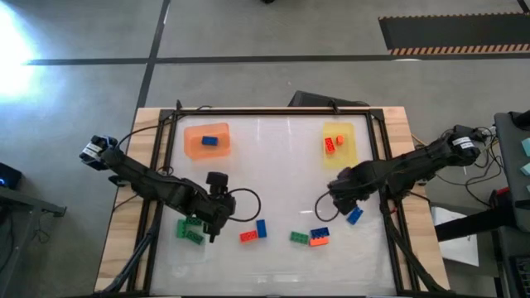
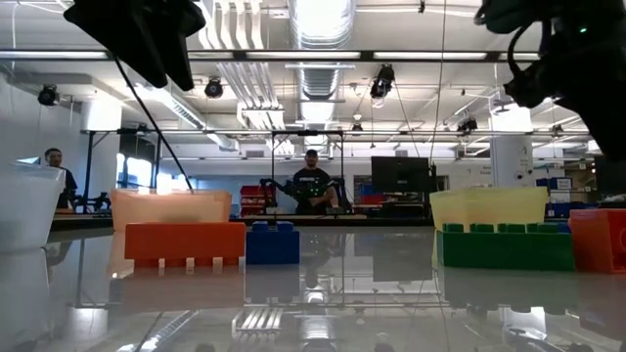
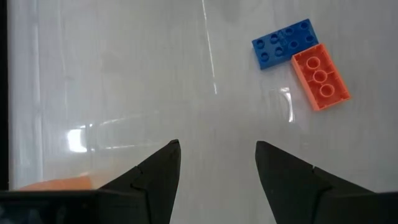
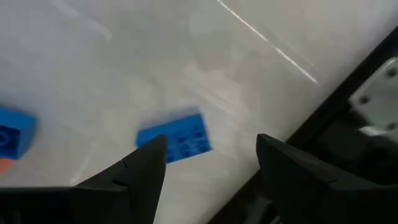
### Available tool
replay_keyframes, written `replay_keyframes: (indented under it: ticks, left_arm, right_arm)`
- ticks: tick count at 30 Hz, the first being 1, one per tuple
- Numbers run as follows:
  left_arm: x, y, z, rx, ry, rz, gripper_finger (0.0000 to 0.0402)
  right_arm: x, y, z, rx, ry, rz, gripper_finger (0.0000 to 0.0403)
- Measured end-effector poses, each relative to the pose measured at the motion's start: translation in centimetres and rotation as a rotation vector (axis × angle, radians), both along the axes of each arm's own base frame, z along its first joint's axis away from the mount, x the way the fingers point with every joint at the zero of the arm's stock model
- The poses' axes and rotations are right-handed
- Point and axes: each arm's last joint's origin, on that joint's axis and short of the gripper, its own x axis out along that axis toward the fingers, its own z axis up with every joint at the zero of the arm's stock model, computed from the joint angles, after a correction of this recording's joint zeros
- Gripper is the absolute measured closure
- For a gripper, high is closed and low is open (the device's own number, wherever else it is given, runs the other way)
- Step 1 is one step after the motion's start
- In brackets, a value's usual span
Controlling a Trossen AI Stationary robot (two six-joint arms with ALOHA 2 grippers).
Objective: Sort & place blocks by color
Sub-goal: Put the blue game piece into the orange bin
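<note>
Right hand (image 4: 208, 168) open above loose blue block (image 4: 175, 138) on desk (image 1: 281, 157); small, rigid, light, likely slick — pinch flat sides; left hand (image 3: 217, 171) open, empty.

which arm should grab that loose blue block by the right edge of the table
Right. The right gripper hangs open just beside the blue block, which shows between its fingers in the right wrist view. The left gripper is open across the table, nearer the red and blue pair.

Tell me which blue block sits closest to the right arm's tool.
The lone blue block lying just beside the right tool. The other blue ones lie farther off: one against orange in the middle, one in the orange tray.
</note>
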Motion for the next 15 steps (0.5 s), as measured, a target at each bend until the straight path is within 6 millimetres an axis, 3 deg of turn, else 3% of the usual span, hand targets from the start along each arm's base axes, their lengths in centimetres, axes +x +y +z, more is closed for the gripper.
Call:
replay_keyframes:
  ticks: [6,15]
  left_arm:
    - [0.0,0.0,0.0,-0.001,-0.001,0.002,0.021]
    - [-0.5,0.3,-0.6,0.028,0.06,0.002,0.021]
  right_arm:
    - [-0.1,1.7,-1.4,-0.039,-0.06,-0.134,0.0168]
    - [-1.8,6.1,-2.6,-0.063,-0.12,-0.388,0.0168]
